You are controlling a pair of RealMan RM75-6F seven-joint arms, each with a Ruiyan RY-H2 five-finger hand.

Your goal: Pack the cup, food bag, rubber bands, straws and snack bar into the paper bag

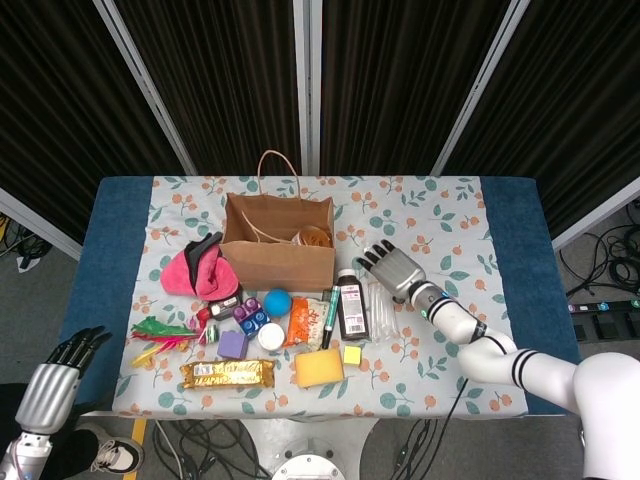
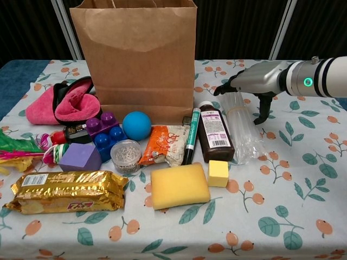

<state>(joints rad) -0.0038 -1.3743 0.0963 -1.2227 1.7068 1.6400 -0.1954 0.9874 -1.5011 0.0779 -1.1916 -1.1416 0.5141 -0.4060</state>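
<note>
The brown paper bag (image 1: 278,258) (image 2: 138,59) stands open at the table's back centre, with a brownish round item (image 1: 315,237) inside. A clear bundle of straws (image 1: 380,305) (image 2: 241,130) lies right of the brown bottle. My right hand (image 1: 392,270) (image 2: 259,81) hovers over the straws' far end, fingers spread and thumb hanging down on their right side, holding nothing. The orange food bag (image 1: 304,318) (image 2: 162,145) lies in front of the bag. The gold snack bar (image 1: 227,373) (image 2: 65,190) lies at the front left. My left hand (image 1: 50,385) hangs off the table's front-left corner, empty.
Left of the straws stand a brown bottle (image 2: 213,138) and a green marker (image 2: 191,142). In front lie a yellow sponge (image 2: 179,185) and a small yellow cube (image 2: 218,173). A blue ball (image 2: 136,125), purple blocks (image 2: 103,132), a pink cloth (image 2: 62,103) and feathers (image 1: 160,335) fill the left.
</note>
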